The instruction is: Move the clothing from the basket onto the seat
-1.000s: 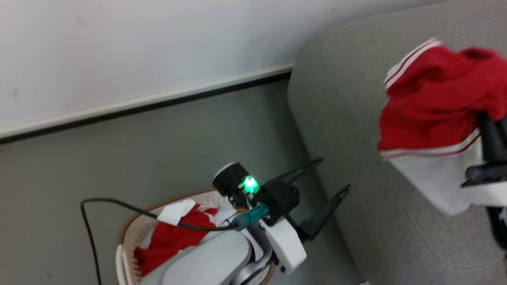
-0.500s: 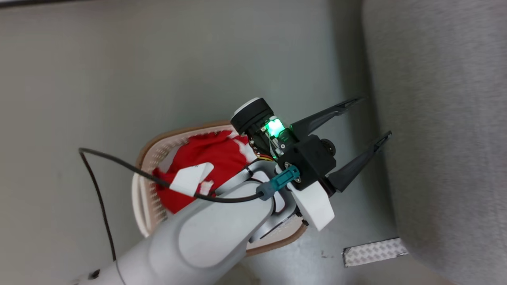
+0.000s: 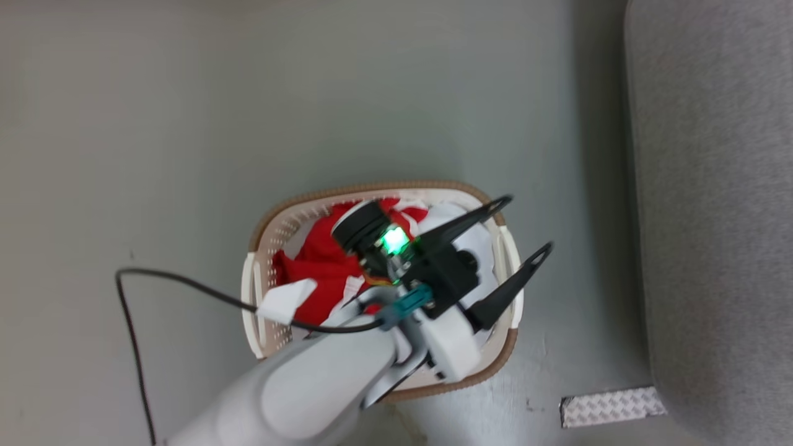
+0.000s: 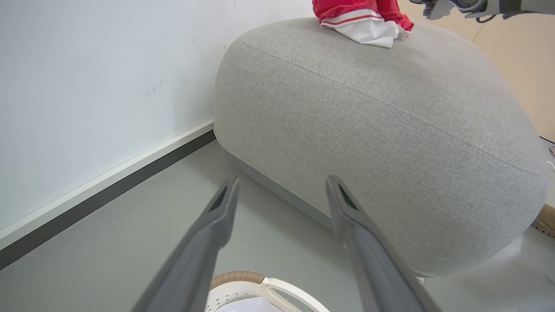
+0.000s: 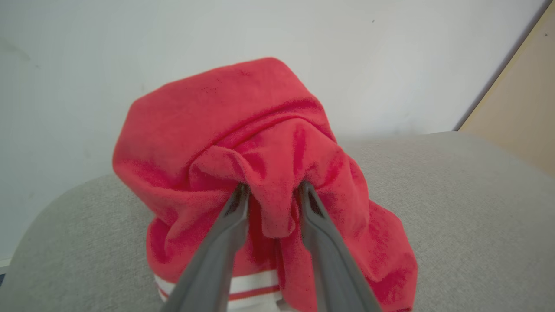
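The cream basket (image 3: 372, 188) with a brown rim stands on the floor, holding red clothing (image 3: 322, 257) and white fabric. My left gripper (image 3: 526, 223) hangs open and empty above the basket's right half, fingers pointing toward the grey seat (image 3: 712, 217). In the left wrist view the left gripper (image 4: 282, 181) faces the seat (image 4: 368, 121), where a red and white garment (image 4: 360, 13) lies on top. My right gripper (image 5: 274, 187) is over that garment (image 5: 225, 121), fingers parted with a loose red fold between them. The garment rests on the seat (image 5: 455, 208).
A white wall (image 4: 86, 86) with a dark baseboard runs behind the seat. A black cable (image 3: 130, 322) trails from my left arm over the floor. A small metal tread plate (image 3: 610, 406) lies on the floor by the seat's base.
The head camera has swung down from the seat to the basket, and the right gripper with its red garment has left that view. My left gripper now shows over the basket instead of beside it.
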`<state>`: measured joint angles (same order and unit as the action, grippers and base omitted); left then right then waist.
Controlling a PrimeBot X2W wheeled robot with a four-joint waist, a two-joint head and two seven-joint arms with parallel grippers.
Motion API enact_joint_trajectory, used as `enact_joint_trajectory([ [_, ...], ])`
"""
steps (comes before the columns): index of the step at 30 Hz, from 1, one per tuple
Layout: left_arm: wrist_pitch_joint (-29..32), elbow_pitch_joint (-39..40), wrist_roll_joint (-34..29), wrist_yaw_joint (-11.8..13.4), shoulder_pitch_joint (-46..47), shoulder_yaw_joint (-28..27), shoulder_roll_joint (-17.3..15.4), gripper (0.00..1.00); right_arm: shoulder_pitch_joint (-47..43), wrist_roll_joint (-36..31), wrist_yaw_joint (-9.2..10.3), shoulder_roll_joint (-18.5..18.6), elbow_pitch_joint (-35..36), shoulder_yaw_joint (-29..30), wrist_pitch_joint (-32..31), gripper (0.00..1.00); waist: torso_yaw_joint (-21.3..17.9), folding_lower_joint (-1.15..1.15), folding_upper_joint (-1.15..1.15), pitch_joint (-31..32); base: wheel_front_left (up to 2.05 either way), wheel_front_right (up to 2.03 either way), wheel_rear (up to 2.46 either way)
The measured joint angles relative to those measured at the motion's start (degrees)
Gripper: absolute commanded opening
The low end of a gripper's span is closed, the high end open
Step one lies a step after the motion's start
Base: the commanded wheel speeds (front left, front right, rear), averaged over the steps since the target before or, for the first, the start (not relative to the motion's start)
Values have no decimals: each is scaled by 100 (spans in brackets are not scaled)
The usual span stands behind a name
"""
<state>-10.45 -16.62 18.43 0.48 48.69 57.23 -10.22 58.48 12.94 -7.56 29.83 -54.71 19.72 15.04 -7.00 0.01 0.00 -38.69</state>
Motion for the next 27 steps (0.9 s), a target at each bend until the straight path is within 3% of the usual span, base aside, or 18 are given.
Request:
enact_joint_trajectory([
  [6, -175, -126, 158, 75, -420, -97, -265, 100, -1133, -259, 0, -250, 948, -44, 11, 100, -52, -1, 0, 498, 0, 0, 0],
  [10, -342, -214, 414, 194, -798, -268, -307, 100, -2086, -439, 0, -398, 2034, 5, 14, 100, -64, -1, 0, 950, 0, 0, 0],
  [15, -437, -339, 682, 353, -1459, -575, -350, 100, -3425, -411, 0, -980, 3337, -136, 13, 100, -43, -2, 0, 1641, 0, 0, 0],
  [21, -463, -52, 781, 605, -2496, -1377, -432, 100, -4864, -461, 1, -1528, 4489, -512, 14, 100, 47, -3, 0, 2564, 0, 0, 0],
  [27, -467, 182, 660, 695, -3613, -2302, -476, 100, -5837, -624, 0, -2067, 4976, -910, 14, 100, 236, -4, 0, 3369, 0, 0, 0],
])
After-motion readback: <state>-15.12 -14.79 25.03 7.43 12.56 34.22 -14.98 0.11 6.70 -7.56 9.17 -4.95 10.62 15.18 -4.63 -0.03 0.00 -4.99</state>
